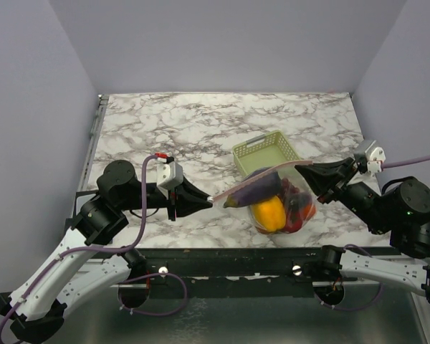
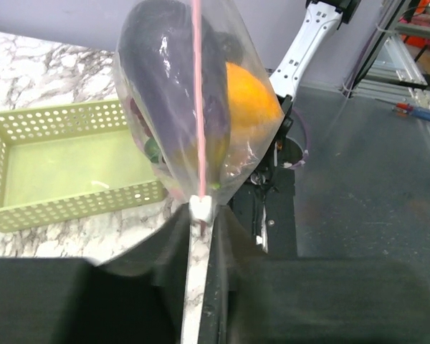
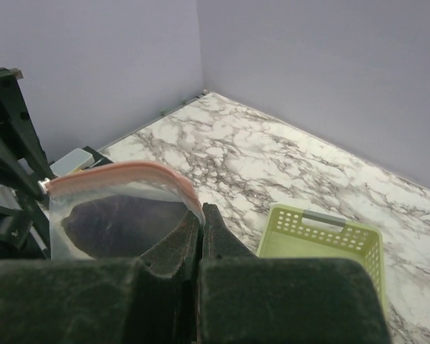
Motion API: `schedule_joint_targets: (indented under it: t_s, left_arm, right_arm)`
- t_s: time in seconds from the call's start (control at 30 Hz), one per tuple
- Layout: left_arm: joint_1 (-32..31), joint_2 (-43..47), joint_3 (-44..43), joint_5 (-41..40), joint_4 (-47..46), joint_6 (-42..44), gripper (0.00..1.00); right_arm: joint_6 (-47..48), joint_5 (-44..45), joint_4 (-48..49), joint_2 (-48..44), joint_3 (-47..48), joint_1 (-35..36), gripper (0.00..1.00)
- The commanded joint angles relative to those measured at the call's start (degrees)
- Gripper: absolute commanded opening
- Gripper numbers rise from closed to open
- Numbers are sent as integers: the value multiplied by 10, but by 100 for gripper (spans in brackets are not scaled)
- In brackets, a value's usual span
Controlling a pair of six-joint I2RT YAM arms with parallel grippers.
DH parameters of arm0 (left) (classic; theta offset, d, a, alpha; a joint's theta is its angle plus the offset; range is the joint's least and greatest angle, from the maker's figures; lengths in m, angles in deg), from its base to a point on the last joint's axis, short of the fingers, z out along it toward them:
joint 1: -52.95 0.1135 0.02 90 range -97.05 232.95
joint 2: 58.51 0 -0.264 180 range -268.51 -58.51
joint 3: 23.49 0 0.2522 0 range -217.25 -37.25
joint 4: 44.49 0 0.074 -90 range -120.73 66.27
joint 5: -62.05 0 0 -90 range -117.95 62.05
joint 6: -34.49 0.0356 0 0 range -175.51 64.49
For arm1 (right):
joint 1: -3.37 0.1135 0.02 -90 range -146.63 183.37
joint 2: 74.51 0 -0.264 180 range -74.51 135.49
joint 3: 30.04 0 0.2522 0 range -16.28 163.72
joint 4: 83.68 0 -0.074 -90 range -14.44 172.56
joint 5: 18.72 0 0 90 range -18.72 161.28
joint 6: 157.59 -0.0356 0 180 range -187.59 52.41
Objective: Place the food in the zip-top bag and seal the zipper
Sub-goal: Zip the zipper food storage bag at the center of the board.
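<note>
Near the bench's front edge, right of centre: zip-top bag hangs stretched between both arms, food inside. Film looks thin, slippery and bottom-heavy, so it will likely sag. Best hold is the stiffer zipper ends. Left fingers pinch one end, right fingers clamp the other.

Clear zip-top bag, pink zipper; purple eggplant, orange-yellow fruit, red pieces. Yellow-green perforated basket. White table, grey-black marble veining.
</note>
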Motion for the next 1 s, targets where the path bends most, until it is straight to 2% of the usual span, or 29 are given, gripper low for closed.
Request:
schedule_joint_targets:
  t_s: [0.0,0.03,0.1,0.5,0.7,0.97]
  left_arm:
    - [0,3,-2,-27,37,7,37]
    - [0,0,-5,-35,37,9,44]
    - [1,-5,-13,-49,37,11,50]
    - [1,-41,-55,-145,-8,22,66]
    - [0,-60,-62,-148,-51,26,81]
    - [1,-69,-80,-139,-76,35,88]
  right_arm:
    - [6,23,72,0,15,-2,1]
    - [5,17,68,4,18,-2,1]
    - [6,6,57,15,25,-2,1]
    - [9,-63,1,79,62,-2,1]
    - [7,-105,-15,115,72,-2,1]
    - [2,-162,-36,151,79,-2,1]
